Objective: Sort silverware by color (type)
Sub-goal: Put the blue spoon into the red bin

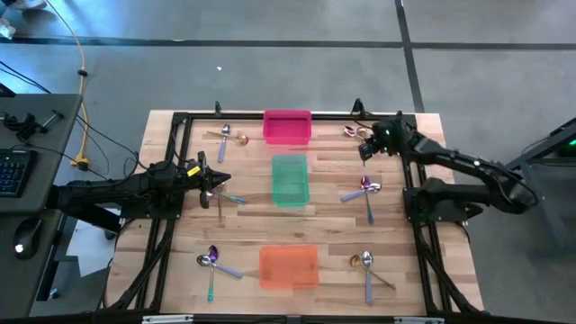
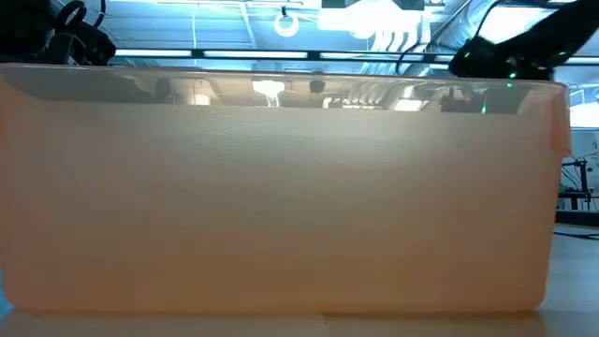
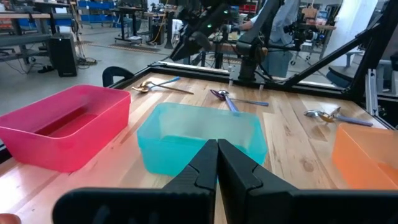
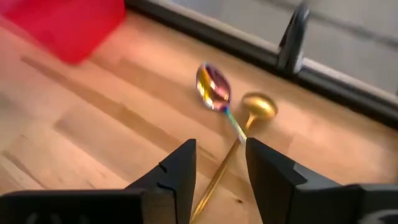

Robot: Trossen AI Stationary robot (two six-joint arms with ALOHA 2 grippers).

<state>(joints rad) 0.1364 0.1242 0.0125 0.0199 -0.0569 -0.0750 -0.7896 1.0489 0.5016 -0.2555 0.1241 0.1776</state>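
Silverware lies on the wooden table in several small clusters, one of them at the far right. That cluster holds an iridescent purple spoon and a gold spoon lying flat, their handles crossing. My right gripper hovers open just above this pair, slanting down, and the gold handle runs toward the gap between its fingers. My left gripper stays level and shut at the table's left, beside another cluster, with nothing between its fingers.
A pink bin stands at the far middle, a green bin at the centre and an orange bin near the front edge; the orange bin fills the low view. A black frame rail runs behind the far-right spoons.
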